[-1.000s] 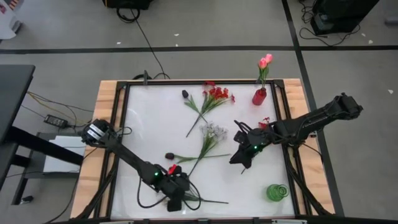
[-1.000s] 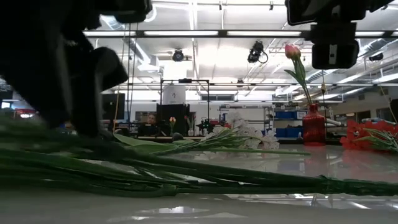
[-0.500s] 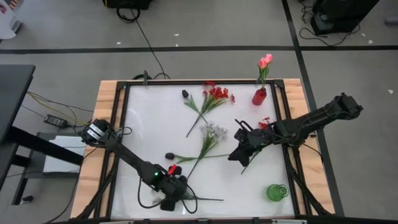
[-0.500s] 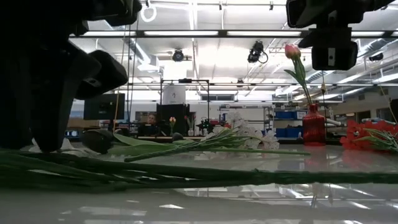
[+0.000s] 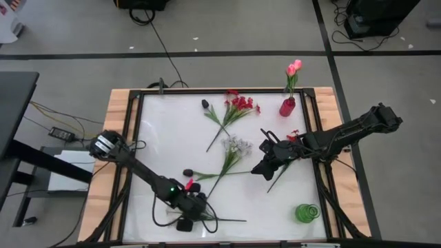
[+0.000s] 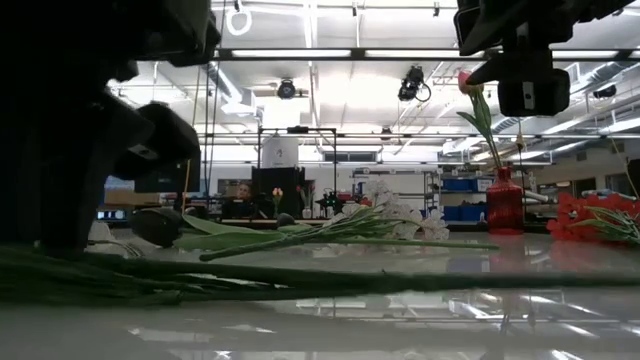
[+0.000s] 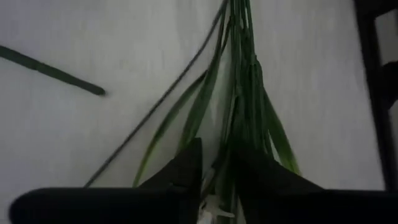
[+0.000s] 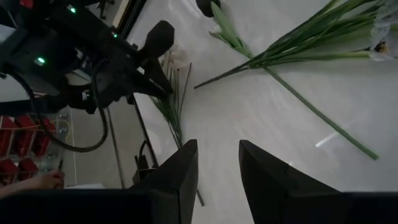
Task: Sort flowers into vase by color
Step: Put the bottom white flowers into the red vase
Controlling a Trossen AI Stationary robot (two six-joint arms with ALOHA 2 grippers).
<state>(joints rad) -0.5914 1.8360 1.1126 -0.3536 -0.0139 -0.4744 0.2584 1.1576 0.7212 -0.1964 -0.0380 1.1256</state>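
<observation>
White bench [image 5: 172, 138]: seen from above, glossy top in a dark frame with wooden edges.
High view, flowers: red spray [image 5: 238, 107] near the far edge; white spray [image 5: 236, 147] mid-bench; dark bud [image 5: 205, 105] beside the red spray; pink buds [image 5: 294, 67] standing in a red vase [image 5: 287, 107]; green vase [image 5: 306, 213] at the near right corner.
High view, left gripper [image 5: 189, 219]: low at the near edge, over a green stem [image 5: 227, 220].
High view, right gripper [image 5: 264, 165]: above the bench, right of the white spray.
Low view: stems lie flat in front; red vase upright behind.
Left wrist view: fingers [image 7: 186, 171] narrowly apart, over green stems [image 7: 239, 93].
Right wrist view: fingers [image 8: 180, 171] partly apart, holding nothing, above the bench.
</observation>
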